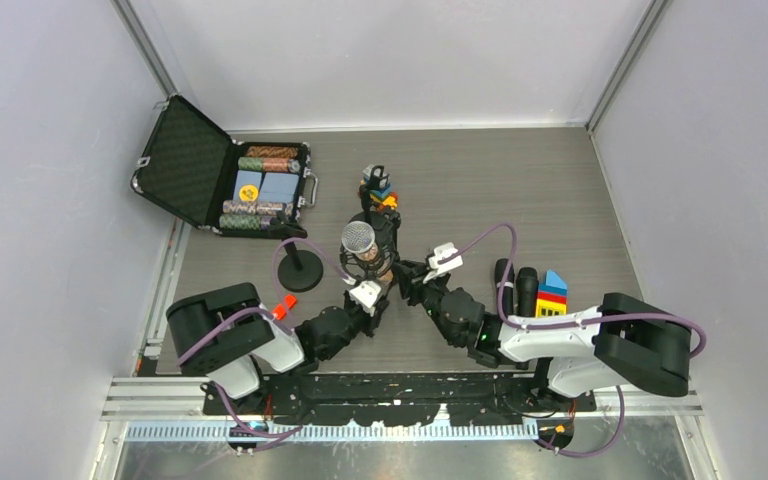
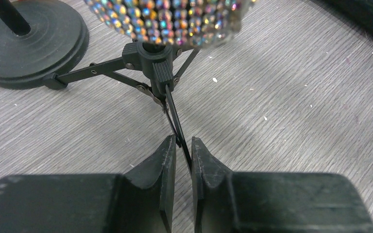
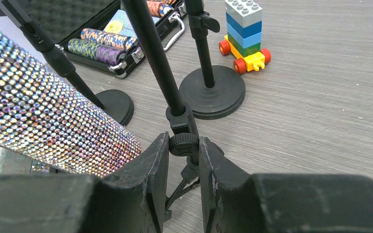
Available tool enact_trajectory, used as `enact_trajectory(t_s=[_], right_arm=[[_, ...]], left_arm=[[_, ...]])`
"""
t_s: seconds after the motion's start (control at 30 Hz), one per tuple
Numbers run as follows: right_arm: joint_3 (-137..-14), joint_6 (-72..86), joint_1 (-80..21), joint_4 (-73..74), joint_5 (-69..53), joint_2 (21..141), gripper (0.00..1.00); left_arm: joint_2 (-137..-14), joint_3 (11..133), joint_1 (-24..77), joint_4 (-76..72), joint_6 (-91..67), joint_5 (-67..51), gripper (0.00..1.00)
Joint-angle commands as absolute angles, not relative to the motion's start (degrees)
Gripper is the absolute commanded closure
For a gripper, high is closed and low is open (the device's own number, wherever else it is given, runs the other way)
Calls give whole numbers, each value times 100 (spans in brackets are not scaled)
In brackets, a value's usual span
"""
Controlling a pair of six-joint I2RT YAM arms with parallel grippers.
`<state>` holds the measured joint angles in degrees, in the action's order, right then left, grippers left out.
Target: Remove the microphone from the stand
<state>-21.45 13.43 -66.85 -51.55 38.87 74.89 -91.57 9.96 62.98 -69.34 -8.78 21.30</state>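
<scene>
The microphone (image 1: 358, 238) has a glittery rhinestone body (image 3: 43, 121) and sits in a black tripod stand (image 1: 378, 262) at the table's middle. My left gripper (image 2: 183, 144) is shut on one thin tripod leg (image 2: 175, 116), low at the table surface. The microphone's glittery end (image 2: 175, 19) hangs above the tripod hub (image 2: 150, 56). My right gripper (image 3: 183, 141) is shut on the stand's pole at its ribbed knob (image 3: 183, 144), just right of the microphone body. In the top view the left gripper (image 1: 368, 296) and right gripper (image 1: 407, 272) flank the stand's foot.
A round-base stand (image 1: 302, 270) stands left of the tripod, and another (image 3: 212, 92) behind it. An open black case (image 1: 195, 175) with chip rolls lies far left. A brick car (image 3: 244, 34) is behind. Two black microphones (image 1: 516, 285) and coloured blocks (image 1: 552, 293) lie on the right.
</scene>
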Motion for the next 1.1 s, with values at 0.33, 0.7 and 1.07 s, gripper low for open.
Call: enact_trajectory(t_s=[0.33, 0.7, 1.07], right_arm=[[-1592, 5226, -6829, -4549, 4627, 6505, 52], [-1318, 7725, -6712, -4452, 4596, 6085, 51], [-1621, 8171, -6202, -5251, 3384, 7159, 57]], left_arm=[[-8726, 1003, 6229, -6785, -655, 2536, 100], [-8754, 1028, 6230, -6784, -694, 2487, 100], [-8654, 1028, 6229, -6729, -703, 2473, 100]])
